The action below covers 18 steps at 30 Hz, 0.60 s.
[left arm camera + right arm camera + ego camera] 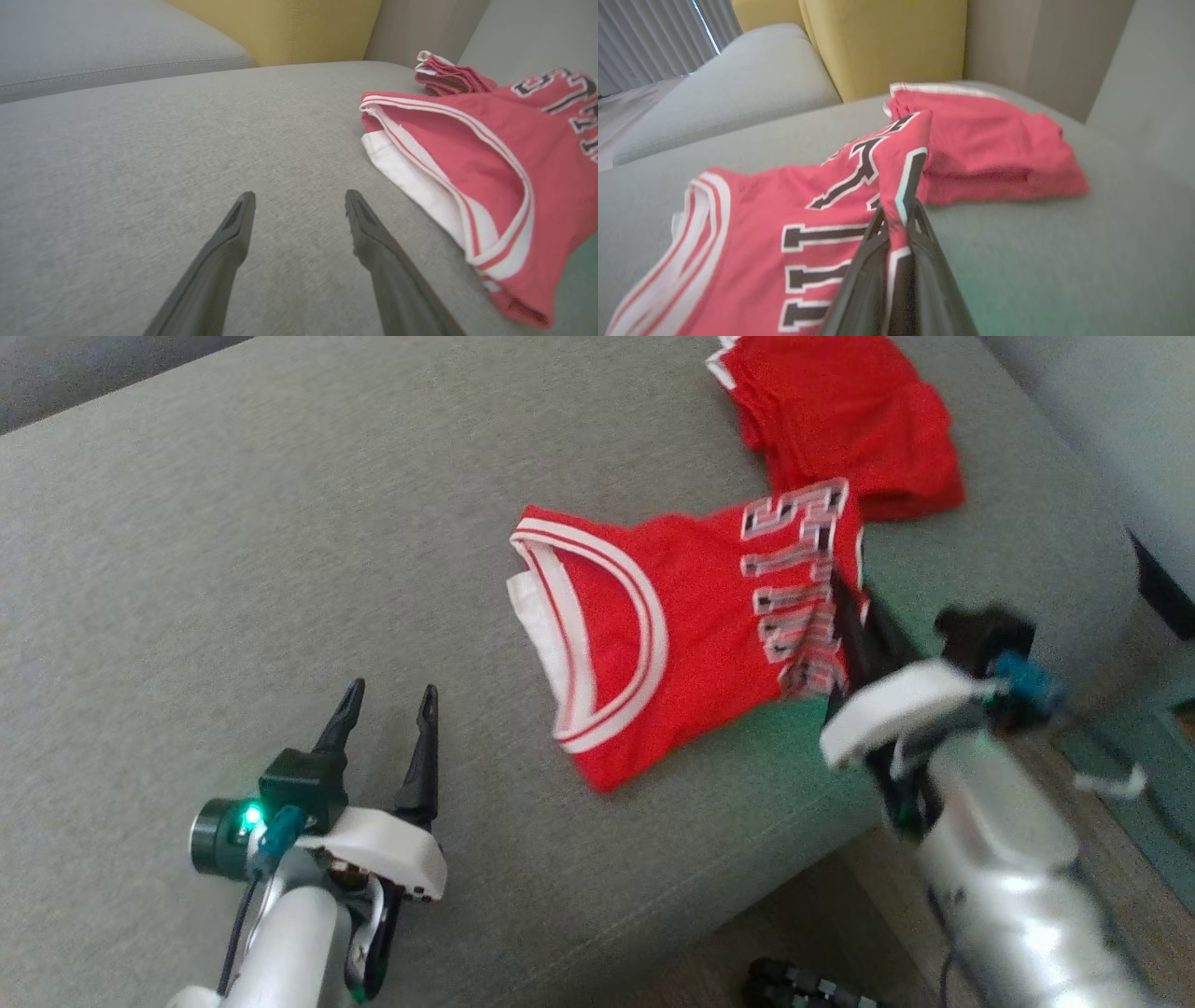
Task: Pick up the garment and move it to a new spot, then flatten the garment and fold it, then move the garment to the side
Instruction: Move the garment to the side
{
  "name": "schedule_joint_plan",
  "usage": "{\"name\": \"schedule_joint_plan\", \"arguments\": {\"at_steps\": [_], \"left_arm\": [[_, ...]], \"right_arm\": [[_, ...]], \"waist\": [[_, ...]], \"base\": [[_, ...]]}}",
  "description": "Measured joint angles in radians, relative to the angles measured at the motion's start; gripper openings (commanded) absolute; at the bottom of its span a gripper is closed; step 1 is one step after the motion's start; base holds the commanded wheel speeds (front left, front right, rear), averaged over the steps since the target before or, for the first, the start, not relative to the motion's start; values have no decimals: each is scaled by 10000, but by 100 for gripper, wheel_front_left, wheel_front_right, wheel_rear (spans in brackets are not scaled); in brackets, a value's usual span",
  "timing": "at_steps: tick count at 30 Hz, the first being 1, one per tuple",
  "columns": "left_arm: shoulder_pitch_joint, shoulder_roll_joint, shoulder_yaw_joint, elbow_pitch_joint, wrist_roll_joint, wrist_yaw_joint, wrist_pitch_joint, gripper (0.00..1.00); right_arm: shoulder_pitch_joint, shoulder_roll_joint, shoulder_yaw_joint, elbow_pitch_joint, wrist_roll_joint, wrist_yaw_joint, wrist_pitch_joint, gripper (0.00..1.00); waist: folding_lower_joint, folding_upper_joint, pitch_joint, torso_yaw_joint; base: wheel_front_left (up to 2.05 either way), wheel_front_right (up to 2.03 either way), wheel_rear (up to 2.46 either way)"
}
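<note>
Right claw (pixel 896 213) pinches the jersey (pixel 695 616), stretched crosswise, collar (pixel 656 627) leftward.

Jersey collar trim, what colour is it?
White with a thin red stripe, on the red jersey. The left wrist view shows the collar trim best.

Right tool (pixel 842 607): fingertips buried in the jersey (pixel 691 625) edge in head view, and the forearm (pixel 1008 868) behind it is blurred. In right wrist view a pinched fold sits between the fingers (pixel 864 270) and hides their inner faces. Jersey lettering (pixel 794 588) is creased and smeared, unreadable. In left wrist view it runs off the right edge. Second red garment (pixel 840 420) is clipped by head view's top edge, kind unclear. Dark object (pixel 803 987) at head view's bottom edge is mostly cut off, can't ID.
</note>
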Motion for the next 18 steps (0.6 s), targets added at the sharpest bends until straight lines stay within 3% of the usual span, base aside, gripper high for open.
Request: {"name": "schedule_joint_plan", "arguments": {"at_steps": [5, 10, 14, 18], "left_arm": [[2, 4, -13, -10, 174, -90, 0, 100], [-33, 4, 8, -10, 176, -117, 0, 100], [-204, 4, 23, -19, 188, -169, 0, 100], [-235, 4, 67, -31, 192, -171, 0, 100]], "right_arm": [[-1689, -148, -1016, 33, -1588, 0, 437, 0], [-3154, -1024, -2443, 426, -2769, 0, 1030, 0], [-3661, -1699, -3937, 828, -3632, 0, 1363, 0], [-3867, -1969, -4936, 934, -4608, 0, 1618, 0]], "waist": [[0, 0, 160, 495], [0, 0, 364, 1176], [0, 0, 537, 1722], [0, 0, 710, 2143]], "base": [[0, 0, 0], [0, 0, 0], [0, 0, 0], [0, 0, 0]]}}
